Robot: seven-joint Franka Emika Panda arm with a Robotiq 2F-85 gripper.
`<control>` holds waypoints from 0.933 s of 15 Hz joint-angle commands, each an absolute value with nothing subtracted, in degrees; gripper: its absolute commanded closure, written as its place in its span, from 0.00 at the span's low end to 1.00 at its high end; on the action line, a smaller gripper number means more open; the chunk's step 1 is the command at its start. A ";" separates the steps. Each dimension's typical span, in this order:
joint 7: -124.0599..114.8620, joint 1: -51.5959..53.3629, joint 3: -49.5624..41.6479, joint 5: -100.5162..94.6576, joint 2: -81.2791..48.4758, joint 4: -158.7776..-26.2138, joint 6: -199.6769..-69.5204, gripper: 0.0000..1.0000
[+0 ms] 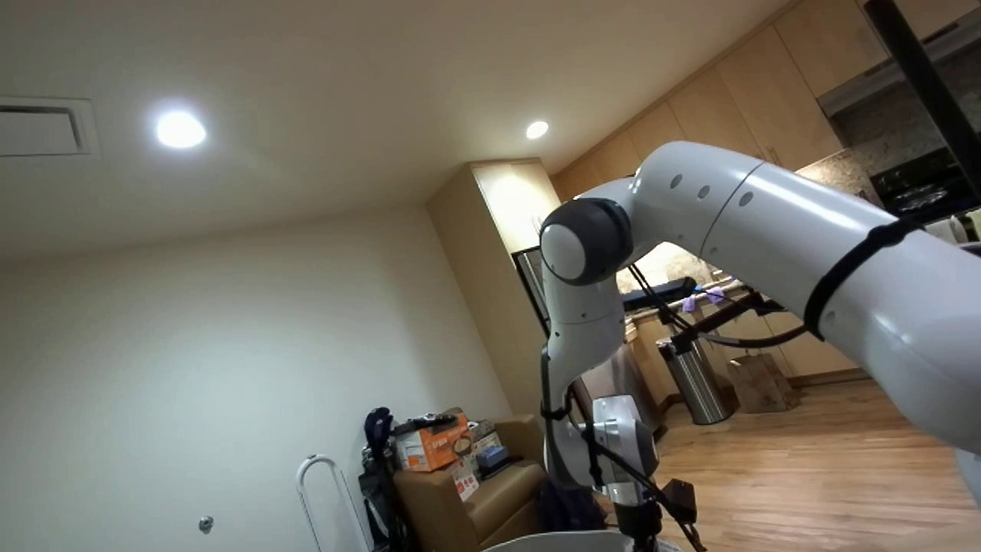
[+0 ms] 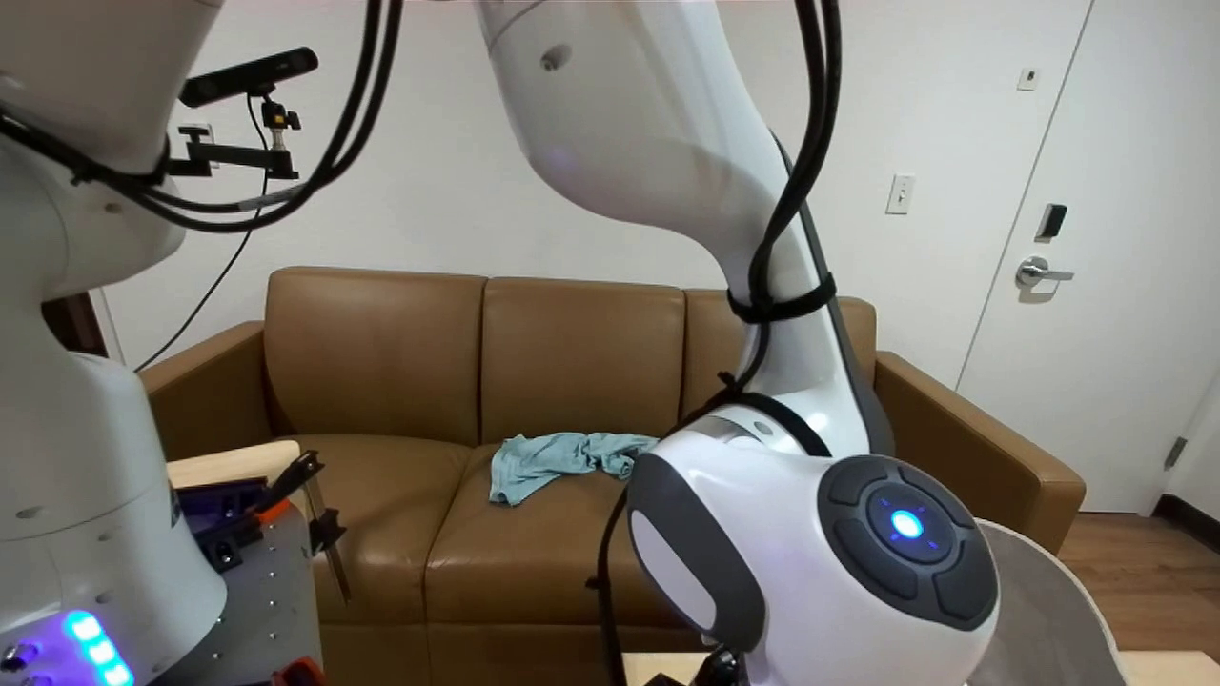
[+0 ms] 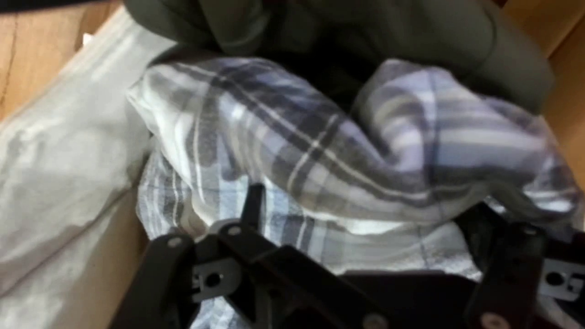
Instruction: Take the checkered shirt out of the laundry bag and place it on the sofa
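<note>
Evidently, the gripper [image 3: 368,211] stands with jaws spread at the shirt [image 3: 315,151] inside the bag [image 3: 77,164], presumably to take a fold between them.

shirt [image 3: 315,151] in laundry bag [image 2: 1044,600]; cloth [image 2: 553,462] on sofa [image 2: 367,495] (before middle backrest [image 2: 581,362])

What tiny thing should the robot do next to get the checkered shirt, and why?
Probably close the gripper gently: in the wrist view it looks open, with folds of the checkered shirt between its fingers, so closing might catch some cloth.
</note>
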State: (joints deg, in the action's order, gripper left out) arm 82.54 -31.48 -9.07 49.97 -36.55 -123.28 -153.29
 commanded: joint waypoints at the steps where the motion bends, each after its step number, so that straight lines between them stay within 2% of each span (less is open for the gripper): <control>1: 84.98 -34.20 -6.91 50.36 -40.36 -120.97 -159.07 0.00; 3: 84.42 -35.45 -5.47 50.43 -42.04 -120.14 -161.52 0.00; 4: 84.47 -36.94 -4.15 50.48 -42.20 -119.82 -160.57 0.25; 6: 83.05 -37.91 -3.27 50.10 -42.66 -119.60 -160.52 0.32; 14: 79.90 -38.92 -3.08 49.21 -39.70 -121.87 -160.28 0.85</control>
State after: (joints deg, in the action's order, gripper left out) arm 82.16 -38.01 -3.74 49.91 -41.87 -120.42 -159.60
